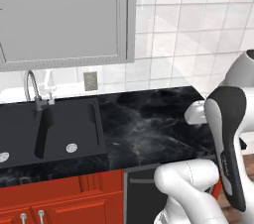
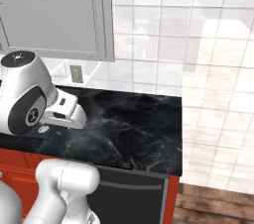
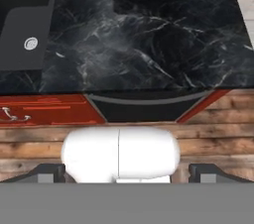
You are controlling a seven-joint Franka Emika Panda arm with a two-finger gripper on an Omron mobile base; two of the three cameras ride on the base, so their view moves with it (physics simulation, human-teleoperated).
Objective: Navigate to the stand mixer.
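The stand mixer is out of view. My arm is folded over a black marble counter point(image 1: 149, 124), with the hand point(image 1: 195, 113) hanging above the counter's right part, and the same hand point(image 2: 64, 111) sits at the left in the right base view. In the hand view my gripper point(image 3: 126, 173) looks down at the counter's front edge. Its two dark fingertips point(image 3: 47, 172) stand far apart with nothing between them, so the gripper is open.
A black sink point(image 1: 54, 134) with a curved faucet point(image 1: 32, 86) is set into the counter's left part. A grey wall cabinet point(image 1: 64, 15) hangs above it. Red cabinet doors point(image 1: 59, 200) and a dark dishwasher front point(image 2: 134, 196) lie below. The counter ends at the right point(image 2: 179, 134), beside wooden floor point(image 2: 213, 205).
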